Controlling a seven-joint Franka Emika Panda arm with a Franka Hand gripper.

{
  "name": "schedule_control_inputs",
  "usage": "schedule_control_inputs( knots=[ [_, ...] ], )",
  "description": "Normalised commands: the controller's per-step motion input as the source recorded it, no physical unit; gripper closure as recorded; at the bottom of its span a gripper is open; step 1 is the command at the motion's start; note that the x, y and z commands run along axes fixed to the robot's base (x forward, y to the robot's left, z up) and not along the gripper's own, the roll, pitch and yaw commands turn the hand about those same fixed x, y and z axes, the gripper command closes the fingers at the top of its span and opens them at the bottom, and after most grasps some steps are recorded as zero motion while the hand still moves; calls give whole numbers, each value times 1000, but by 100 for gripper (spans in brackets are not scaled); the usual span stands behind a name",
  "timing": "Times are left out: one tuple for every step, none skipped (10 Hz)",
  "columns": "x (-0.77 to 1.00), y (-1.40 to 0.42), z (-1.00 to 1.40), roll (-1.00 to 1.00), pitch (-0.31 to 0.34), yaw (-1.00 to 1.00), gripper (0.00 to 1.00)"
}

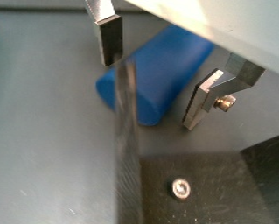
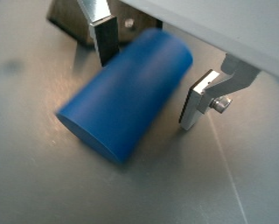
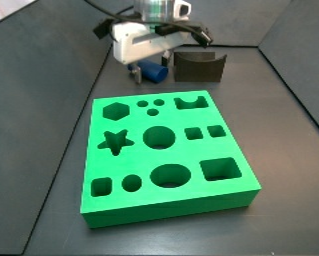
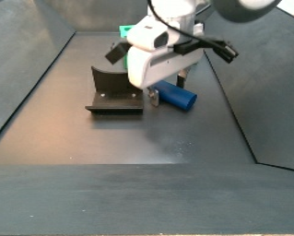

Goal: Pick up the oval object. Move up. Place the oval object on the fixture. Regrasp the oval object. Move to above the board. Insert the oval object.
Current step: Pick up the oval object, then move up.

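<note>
On the dark grey floor beside the fixture [image 4: 116, 92], I see my gripper [image 2: 145, 74] spread wide astride the lying oval object [image 2: 128, 98], so I judge the pick-up in hand: next, squeeze the fingers [image 1: 111, 39] onto it.

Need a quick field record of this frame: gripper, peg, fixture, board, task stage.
gripper: low over the floor, fingers either side of the peg, jaws open, not clamped
oval object: blue, lying on its side on the floor, between the fingers
fixture: dark bracket beside the peg, nothing on it
board: green, all visible holes empty, apart from the peg
task stage: pick-up not yet done; peg not lifted
</note>
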Motion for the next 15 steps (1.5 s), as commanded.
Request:
schedule_control_inputs(
  knots=[
    [0, 0, -3, -10, -91, 0, 0],
    [-17, 0, 0, 0, -36, 0, 0],
    [0, 0, 0, 0, 9, 0, 0],
    [0, 0, 0, 0, 0, 0, 100],
    [0, 0, 0, 0, 0, 0, 100],
    [0, 0, 0, 0, 0, 0, 100],
    [0, 0, 0, 0, 0, 0, 100],
    [0, 0, 0, 0, 0, 0, 100],
    [0, 0, 0, 0, 0, 0, 100],
    [0, 0, 0, 0, 0, 0, 100],
    [0, 0, 0, 0, 0, 0, 100],
    [0, 0, 0, 0, 0, 0, 100],
    [0, 0, 0, 0, 0, 0, 100],
    [0, 0, 0, 0, 0, 0, 100],
    [0, 0, 833, 0, 0, 0, 100]
  ],
)
